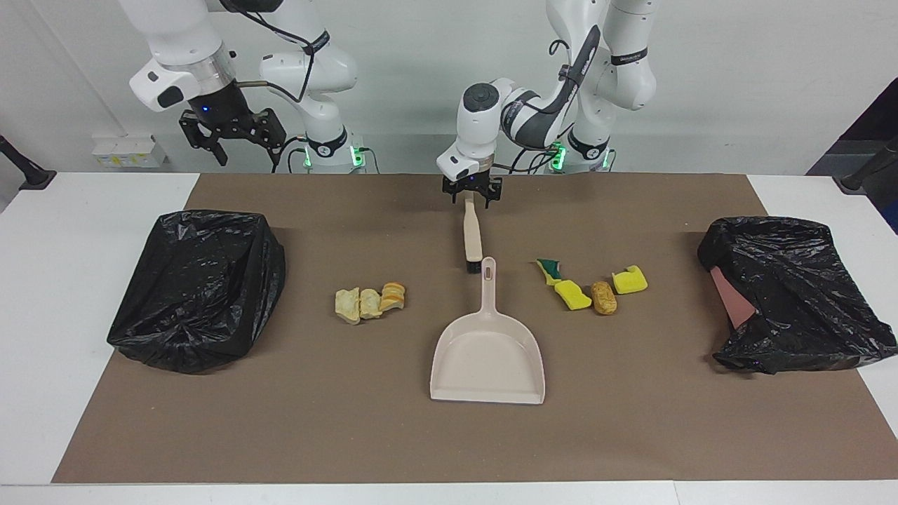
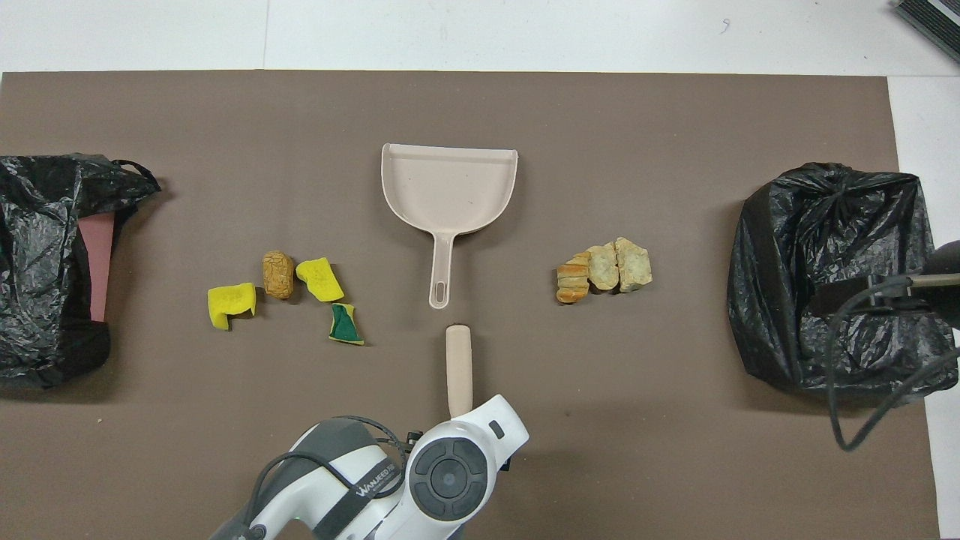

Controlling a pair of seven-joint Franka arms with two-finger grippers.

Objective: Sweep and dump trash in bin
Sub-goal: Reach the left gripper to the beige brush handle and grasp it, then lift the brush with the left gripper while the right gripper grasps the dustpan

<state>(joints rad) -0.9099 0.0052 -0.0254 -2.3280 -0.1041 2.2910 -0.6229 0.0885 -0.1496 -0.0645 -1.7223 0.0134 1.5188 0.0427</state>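
Observation:
A beige brush [image 1: 472, 235] lies on the brown mat, its handle end nearest the robots. My left gripper [image 1: 471, 199] is low above that handle end, and in the overhead view the left arm covers it. The beige dustpan [image 1: 489, 358] lies just farther out, handle toward the brush. Trash lies in two groups. Yellow sponge chunks [image 1: 573, 294], a green-backed one [image 1: 549, 268] and a brown lump [image 1: 604, 297] are toward the left arm's end. Pale and orange pastry pieces [image 1: 370, 303] are toward the right arm's end. My right gripper [image 1: 235, 137] hangs open, high above the bin at the right arm's end of the mat.
A bin lined with a black bag [image 1: 200, 287] stands at the right arm's end of the mat. Another black-bagged bin [image 1: 793, 294], with a pink wall showing, is at the left arm's end. The right arm's cable [image 2: 862, 360] hangs over its bin in the overhead view.

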